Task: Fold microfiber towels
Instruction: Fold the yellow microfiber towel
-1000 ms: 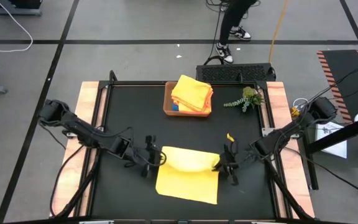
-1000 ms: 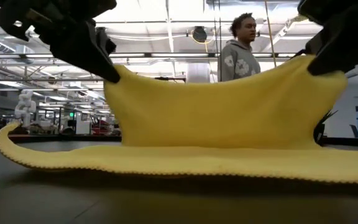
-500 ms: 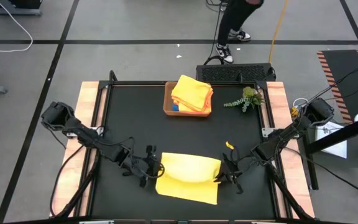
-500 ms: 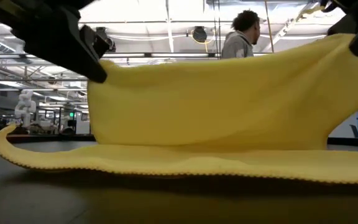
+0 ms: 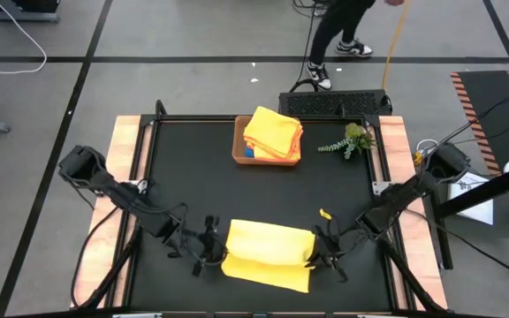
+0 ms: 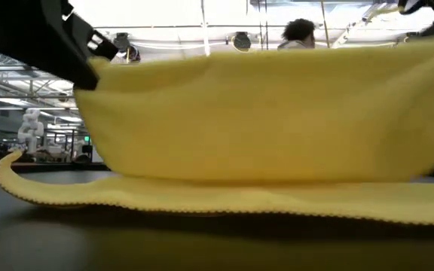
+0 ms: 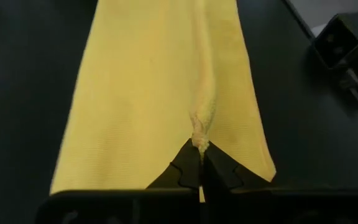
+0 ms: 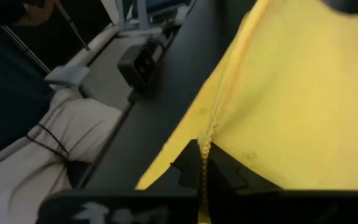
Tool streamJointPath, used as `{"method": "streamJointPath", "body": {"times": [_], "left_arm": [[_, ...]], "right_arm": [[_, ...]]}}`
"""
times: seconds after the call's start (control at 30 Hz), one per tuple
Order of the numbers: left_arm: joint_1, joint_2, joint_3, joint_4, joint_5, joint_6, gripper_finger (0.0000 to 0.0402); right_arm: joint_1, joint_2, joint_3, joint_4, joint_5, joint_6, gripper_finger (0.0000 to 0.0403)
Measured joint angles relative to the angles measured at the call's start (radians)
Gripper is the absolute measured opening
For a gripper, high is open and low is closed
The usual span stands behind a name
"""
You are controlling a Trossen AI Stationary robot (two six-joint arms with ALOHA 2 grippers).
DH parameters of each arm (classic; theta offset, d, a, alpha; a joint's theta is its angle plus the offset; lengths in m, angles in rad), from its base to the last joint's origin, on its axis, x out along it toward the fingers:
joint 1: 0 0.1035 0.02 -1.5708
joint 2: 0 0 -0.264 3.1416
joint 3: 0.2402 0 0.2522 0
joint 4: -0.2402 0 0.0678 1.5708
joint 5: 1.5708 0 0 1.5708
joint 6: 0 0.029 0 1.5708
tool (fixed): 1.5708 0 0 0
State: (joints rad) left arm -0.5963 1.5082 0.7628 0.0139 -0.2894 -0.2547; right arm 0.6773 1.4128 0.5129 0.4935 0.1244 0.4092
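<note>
I am holding the yellow towel [image 5: 268,254] with both of my grippers. It lies on the near part of the black table [image 5: 193,177], in the middle between my 2 arms. The towel is soft and light. It bends and sags as I lift it, and in the low view the raised part hangs like a curtain while the near edge lies flat on the table. It will not break. I think it could slip if I only pinch a tiny bit, so the corners are the best places to hold.

My left gripper [image 7: 201,167] is closed tight on 1 corner, and the cloth bunches up right at my fingertips. My right gripper [image 8: 204,163] is closed tight on the other corner, with the hem running down between my fingers.

Both arms reach low over the near part of the table, 1 at the left edge of the towel and 1 at the right edge. I hold the lifted edge above the flat part, so the towel is part way folded over itself.

Far from me sits the brown tray [image 5: 239,150] with the folded towels [image 5: 273,132] stacked in it. A small green plant [image 5: 350,140] lies to its right.
</note>
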Motion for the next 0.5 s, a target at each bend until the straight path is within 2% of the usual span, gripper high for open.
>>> {"method": "streamJointPath", "body": {"times": [0.23,0.5], "left_arm": [[0.001,0.038,0.000,0.028,0.046,-0.066,0.0036],[-0.002,0.062,0.000,0.116,0.141,-0.102,0.0086]], "right_arm": [[-0.001,0.124,0.000,0.138,-0.098,0.030,0.0029],[0.009,0.126,0.000,0.146,-0.154,0.096,0.0104]]}}
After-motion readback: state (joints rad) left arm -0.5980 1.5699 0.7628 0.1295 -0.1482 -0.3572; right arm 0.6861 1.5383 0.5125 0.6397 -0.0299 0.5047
